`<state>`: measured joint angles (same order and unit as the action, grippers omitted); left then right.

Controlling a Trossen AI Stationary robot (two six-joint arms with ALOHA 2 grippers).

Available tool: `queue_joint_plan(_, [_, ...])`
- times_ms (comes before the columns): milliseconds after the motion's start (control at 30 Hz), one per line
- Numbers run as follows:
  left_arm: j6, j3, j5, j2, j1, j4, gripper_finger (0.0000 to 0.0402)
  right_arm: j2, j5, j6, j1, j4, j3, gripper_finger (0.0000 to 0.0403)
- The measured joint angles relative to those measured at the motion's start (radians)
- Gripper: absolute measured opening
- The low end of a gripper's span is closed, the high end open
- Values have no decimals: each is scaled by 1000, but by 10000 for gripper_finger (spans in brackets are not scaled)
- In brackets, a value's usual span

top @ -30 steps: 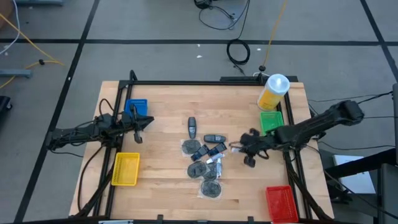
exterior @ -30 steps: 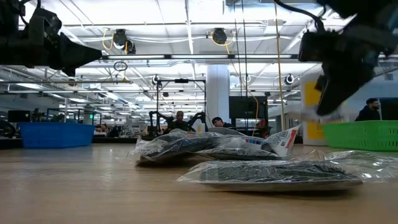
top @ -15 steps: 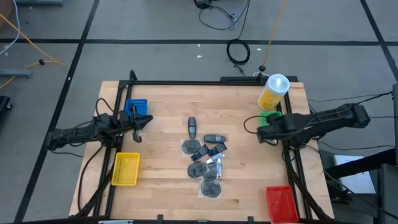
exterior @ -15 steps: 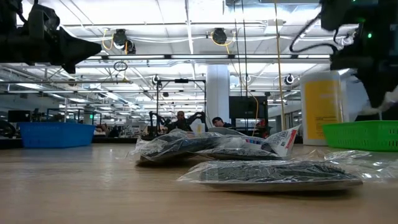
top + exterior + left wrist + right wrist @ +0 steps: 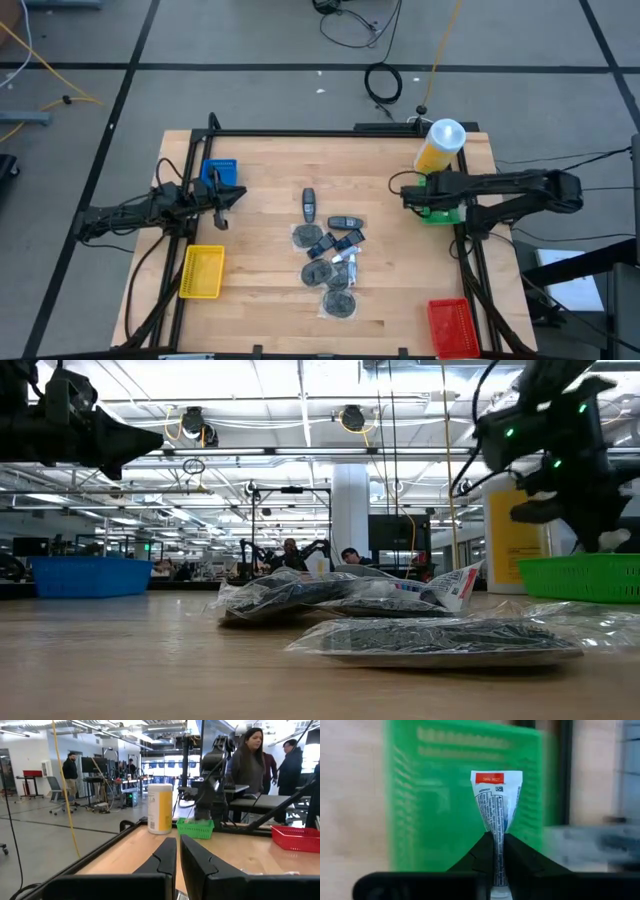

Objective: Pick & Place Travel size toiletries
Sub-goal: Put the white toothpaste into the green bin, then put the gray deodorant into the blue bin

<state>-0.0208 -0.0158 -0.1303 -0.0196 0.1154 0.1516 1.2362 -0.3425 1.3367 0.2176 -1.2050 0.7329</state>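
Bench-left first: the left gripper (image 5: 222, 195) hangs idle just beside the blue bin (image 5: 219, 171) near the left edge, its fingers (image 5: 165, 857) pressed together on nothing. The yellow bin (image 5: 203, 272) lies toward the front left corner. At the middle of the bench (image 5: 260, 230) the pile waits: dark bundles in clear bags (image 5: 338, 300), black remote-like gadgets (image 5: 345, 222) and at least one small white tube (image 5: 352, 265) among them. Toward the right edge, the right gripper (image 5: 408, 197) is over the green bin (image 5: 410, 795), beside the yellow-labelled canister (image 5: 440, 148); its fingers pinch the narrow cap end of a white travel tube (image 5: 496, 800), which hangs above the bin's mesh. The red bin (image 5: 449, 325) sits at the front right corner. By the look of it, this tube only needs releasing; what lies inside the green bin cannot be made out, and the toiletries in the pile are not yet picked.
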Motion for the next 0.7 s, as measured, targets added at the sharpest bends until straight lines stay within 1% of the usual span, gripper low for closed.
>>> queue_joint_plan(100, [3, 0, 0, -7, 0, -7, 26, 64, 5, -67, 47, 92, 2, 44])
queue_joint_plan(200, [22, 0, -5, -33, 0, 2, 26, 108, 6, -132, 85, 125, -2, 53])
queue_joint_plan(367, [57, 0, -38, -111, 0, 35, 26, 133, 11, -161, 104, 138, 0, 74])
queue_joint_plan(467, [60, 0, -80, -172, 0, 88, 26, 116, 11, -192, 104, 139, 0, 98])
queue_joint_plan(567, [57, -15, -111, -245, 0, 143, 26, 73, 7, -222, 102, 115, 12, 131])
queue_joint_plan(700, [57, -114, -173, -369, 0, 104, 26, -26, 2, -276, 102, 90, 55, 176])
